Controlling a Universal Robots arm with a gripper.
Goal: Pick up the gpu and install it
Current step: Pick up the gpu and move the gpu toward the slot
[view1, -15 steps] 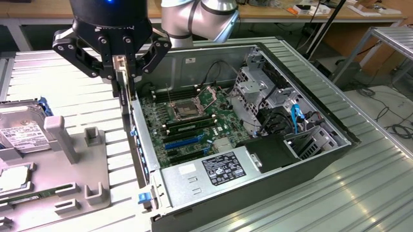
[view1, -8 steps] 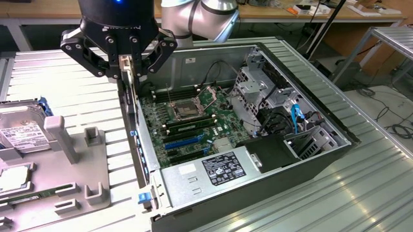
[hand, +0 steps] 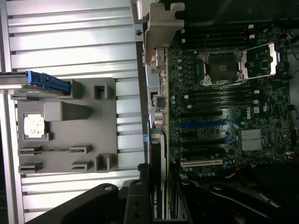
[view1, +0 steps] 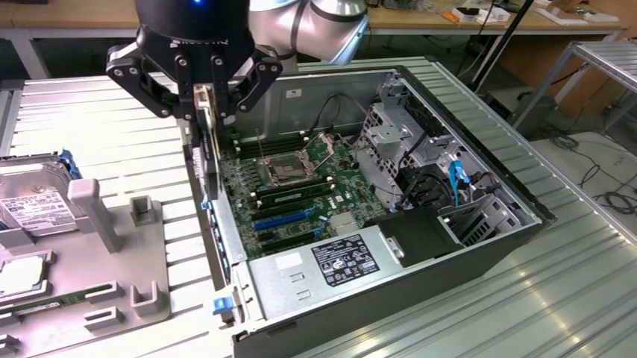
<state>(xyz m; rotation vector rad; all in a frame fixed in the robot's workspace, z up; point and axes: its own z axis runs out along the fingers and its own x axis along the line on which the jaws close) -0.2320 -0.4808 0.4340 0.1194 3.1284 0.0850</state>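
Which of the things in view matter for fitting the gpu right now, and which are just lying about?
For the job:
- gpu, held on edge in the gripper
- motherboard
- blue expansion slots

Lying about:
- hard drive
- grey parts holder
- silver square chip in that holder
- power supply

A: Exterior view?
B: High, mid-range, angled down on the open case (view1: 309,101) and counter (view1: 110,119).
A: Wrist?
B: Close, straight down past claw (hand: 160,191); shared: motherboard (view1: 298,175), gray tray (view1: 169,224).
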